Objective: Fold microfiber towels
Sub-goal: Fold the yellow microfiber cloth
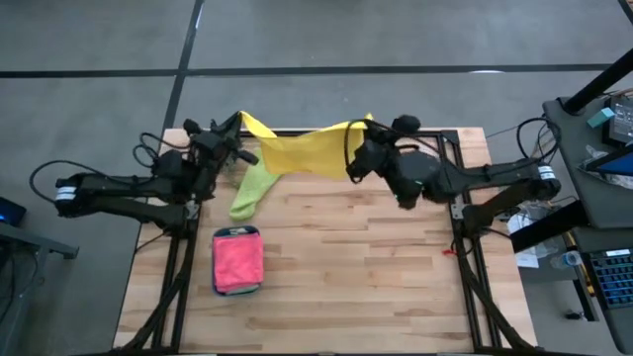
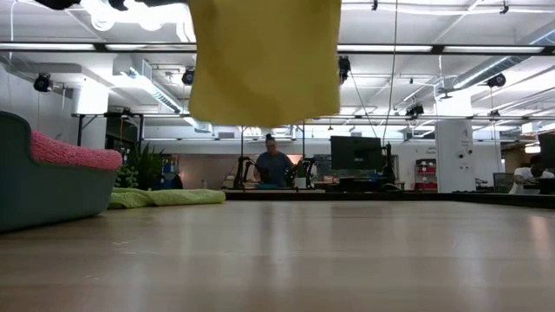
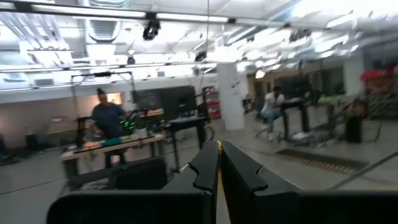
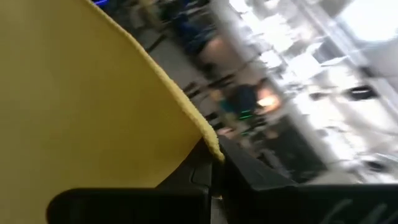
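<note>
soft yellow cloth (image 1: 302,153), wood-plank table (image 1: 376,257)

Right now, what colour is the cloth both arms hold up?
Yellow. The towel shows best in the high view.

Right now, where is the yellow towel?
The yellow towel hangs in the air over the table's far edge, stretched between the left gripper and right gripper, above the lime green towel.

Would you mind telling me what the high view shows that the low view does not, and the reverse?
Only the high view shows the left gripper and right gripper, each shut on an end of the yellow towel.

Only the low view shows a person seated beyond the table.

Both show the yellow towel, the lime green towel and the pink towel in the teal tray.
</note>
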Robot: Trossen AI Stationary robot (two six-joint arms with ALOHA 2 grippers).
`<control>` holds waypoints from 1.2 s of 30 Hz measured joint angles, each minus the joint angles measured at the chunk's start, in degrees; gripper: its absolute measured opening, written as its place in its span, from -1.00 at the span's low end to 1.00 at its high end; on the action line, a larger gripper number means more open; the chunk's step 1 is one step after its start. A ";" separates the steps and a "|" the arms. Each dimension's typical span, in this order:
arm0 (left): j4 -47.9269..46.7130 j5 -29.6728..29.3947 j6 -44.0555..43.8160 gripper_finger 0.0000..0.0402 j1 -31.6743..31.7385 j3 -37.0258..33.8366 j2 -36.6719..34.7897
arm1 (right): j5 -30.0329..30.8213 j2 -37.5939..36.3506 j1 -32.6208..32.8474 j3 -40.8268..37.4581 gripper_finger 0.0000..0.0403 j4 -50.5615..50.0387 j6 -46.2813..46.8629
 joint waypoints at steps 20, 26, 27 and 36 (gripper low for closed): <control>-39.40 4.58 -33.56 -1.00 1.48 -0.88 1.31 | -36.32 -7.09 -12.23 -1.26 -0.96 -52.73 47.94; -45.50 25.90 -37.17 -1.00 1.09 -0.89 1.62 | -49.00 -7.07 -9.34 -4.30 -0.96 -55.81 52.62; -45.57 26.62 -37.12 -1.00 1.09 -0.69 1.62 | -48.22 -7.07 -9.01 -4.30 -0.96 -55.65 53.21; -40.17 20.31 -22.81 -1.00 6.32 4.02 1.19 | -25.21 -7.35 -11.11 -3.63 -0.96 -48.66 47.46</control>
